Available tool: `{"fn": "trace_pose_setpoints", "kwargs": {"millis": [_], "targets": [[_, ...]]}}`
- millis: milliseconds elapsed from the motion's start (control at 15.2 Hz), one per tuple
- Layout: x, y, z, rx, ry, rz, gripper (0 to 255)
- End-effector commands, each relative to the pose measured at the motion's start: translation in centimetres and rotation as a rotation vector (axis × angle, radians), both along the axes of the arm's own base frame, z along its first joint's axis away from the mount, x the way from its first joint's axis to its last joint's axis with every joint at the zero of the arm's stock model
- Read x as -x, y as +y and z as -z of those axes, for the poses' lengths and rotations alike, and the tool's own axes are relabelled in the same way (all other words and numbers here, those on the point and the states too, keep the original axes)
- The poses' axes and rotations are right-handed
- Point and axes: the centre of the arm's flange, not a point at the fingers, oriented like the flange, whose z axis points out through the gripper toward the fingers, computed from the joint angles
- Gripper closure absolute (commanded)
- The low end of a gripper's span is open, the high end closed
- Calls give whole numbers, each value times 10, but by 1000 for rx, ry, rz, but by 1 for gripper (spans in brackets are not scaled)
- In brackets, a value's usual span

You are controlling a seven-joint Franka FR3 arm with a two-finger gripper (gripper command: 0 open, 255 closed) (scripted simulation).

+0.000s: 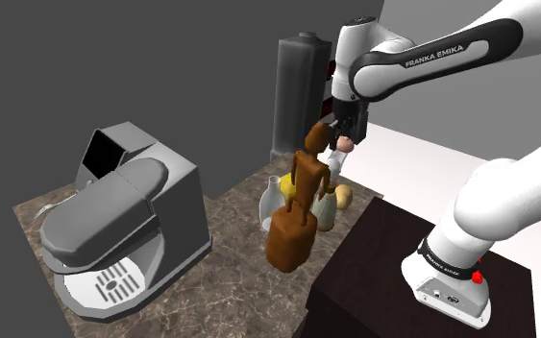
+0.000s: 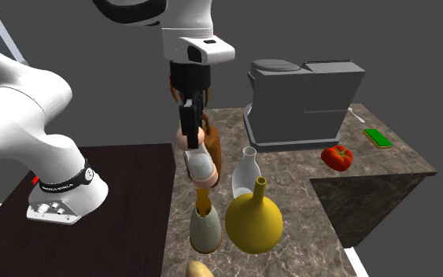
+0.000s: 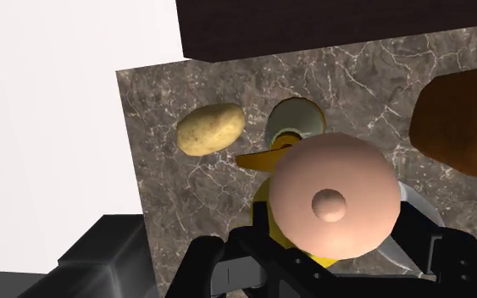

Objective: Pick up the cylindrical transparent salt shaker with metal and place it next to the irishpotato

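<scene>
Salt shaker (image 1: 344, 144) first: in the shoulder view I see it as a small pinkish knob tucked under the pincer (image 1: 341, 132), up in the air above a cluster of vessels. I judge it is carried high so that it clears their necks on the way to the potato (image 1: 344, 197), which lies near the edge of the counter (image 1: 230, 278) by the dark stand. A tall brown carved figure, glossy and waisted, stands in front and hides part of the group. In the second exterior view the black fingers lie flat against the upper part of the shaker (image 2: 197, 164), so I read the pincer as clamped on it, closed down to the shaker's width. The shaker hangs as a short cylinder with a pink cap and a pale, glassy body, clear of the counter and over the vases. Below it are a grey vase (image 2: 205, 230) and, just beside that, a round-bellied yellow vase (image 2: 254, 220) with a thin neck. A white bottle (image 2: 247, 169) stands behind them, and the potato (image 2: 199, 270) shows at the bottom edge, near the grey vase. In the wrist view I look along the shaker's end (image 3: 336, 199): a smooth pink disc with a small central nub and silvery slivers at its sides, sitting between the fingers (image 3: 201, 264). Beyond it lies the potato (image 3: 211, 128), a tan, speckled oval on brown stone veined with white. Some bare stone lies beside it, and that is the spot I would aim for.
</scene>
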Motion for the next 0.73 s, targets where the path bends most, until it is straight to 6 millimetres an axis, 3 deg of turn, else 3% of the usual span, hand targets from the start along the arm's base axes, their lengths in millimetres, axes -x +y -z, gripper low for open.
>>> {"fn": "trace_pose_setpoints", "kwargs": {"millis": [0,660], "targets": [[9,-25,0,0,3,-2,255],[57,-148,-1,0,3,-2,255]]}}
